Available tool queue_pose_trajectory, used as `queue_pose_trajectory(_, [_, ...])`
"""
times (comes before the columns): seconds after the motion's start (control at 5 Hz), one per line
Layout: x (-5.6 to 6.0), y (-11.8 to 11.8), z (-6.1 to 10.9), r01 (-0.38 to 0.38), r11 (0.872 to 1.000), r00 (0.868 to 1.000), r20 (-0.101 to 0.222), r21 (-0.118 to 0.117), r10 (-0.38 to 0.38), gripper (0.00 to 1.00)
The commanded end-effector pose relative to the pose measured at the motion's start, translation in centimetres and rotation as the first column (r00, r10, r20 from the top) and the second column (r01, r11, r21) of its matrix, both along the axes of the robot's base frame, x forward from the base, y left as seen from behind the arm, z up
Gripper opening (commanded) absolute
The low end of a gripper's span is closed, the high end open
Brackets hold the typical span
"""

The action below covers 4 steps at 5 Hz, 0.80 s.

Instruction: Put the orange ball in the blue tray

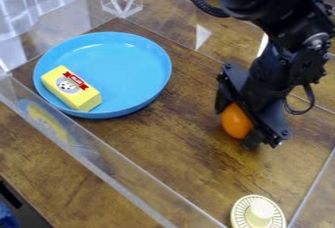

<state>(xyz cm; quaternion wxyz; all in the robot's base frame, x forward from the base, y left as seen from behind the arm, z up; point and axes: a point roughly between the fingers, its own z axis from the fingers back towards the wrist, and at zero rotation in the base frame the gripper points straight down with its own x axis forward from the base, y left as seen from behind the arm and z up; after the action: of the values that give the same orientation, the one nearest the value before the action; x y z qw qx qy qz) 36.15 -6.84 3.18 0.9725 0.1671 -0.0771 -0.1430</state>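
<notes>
Gripper (244, 122): reaching in from the far right, pointing down at the wooden table (164, 134). Jaws: standing open, with the ball (236, 121) sitting between the fingers; a firm grip cannot be told from this view. The ball is showing orange on its left and near side, the dark fingers partly covering the rest. It is lying to the right of the tray, well apart from it; whether it is touching the table cannot be told.

Tray (128, 64): blue, round, resting on the left side of the table. The yellow block (71, 88), with a red label, is lying inside it, toward the left, near part of the tray.

Cream disc (258, 212): resting at the near right, nearer than the gripper and well apart from the tray. A clear panel (112, 168) is running along the near left side.
</notes>
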Motion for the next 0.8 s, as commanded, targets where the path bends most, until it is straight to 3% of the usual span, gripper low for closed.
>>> queue_pose_trajectory(0.0, [0.40,0.76,3.91,-0.011,1.000,0.997,0.081,-0.019,0.013,0.00])
queue_pose_trajectory(0.6, [0.05,1.30,4.54,-0.009,1.000,0.997,0.070,-0.022,0.010,0.00])
